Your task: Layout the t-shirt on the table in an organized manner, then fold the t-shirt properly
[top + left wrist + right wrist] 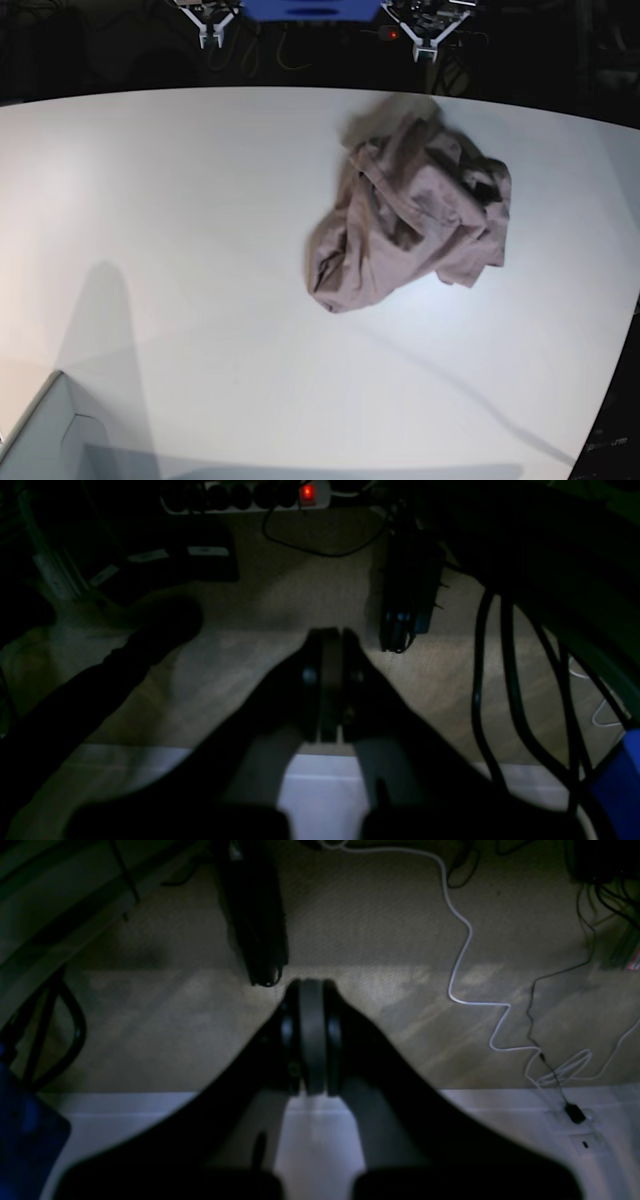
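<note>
White tabletop [180,220] bearing the crumpled t-shirt [410,215]; both end effectors, left [329,645] and right [311,1000], are closed empty, and should be opened before two separate edges are pinched and spread.

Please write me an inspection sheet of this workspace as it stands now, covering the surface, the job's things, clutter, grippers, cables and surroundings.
Surface: white table, matte, with a curved far edge.
Job's things: mauve t-shirt lies crumpled in a heap on the table, not laid out and not folded.
Clutter: grey box corner at the near edge of the base view.
Grippers: left gripper shut and empty; right gripper shut and empty; both hang off the table over the floor.
Cables: white cable and black cables trail across the floor.
Surroundings: carpeted floor; power strip with a red light on.
</note>
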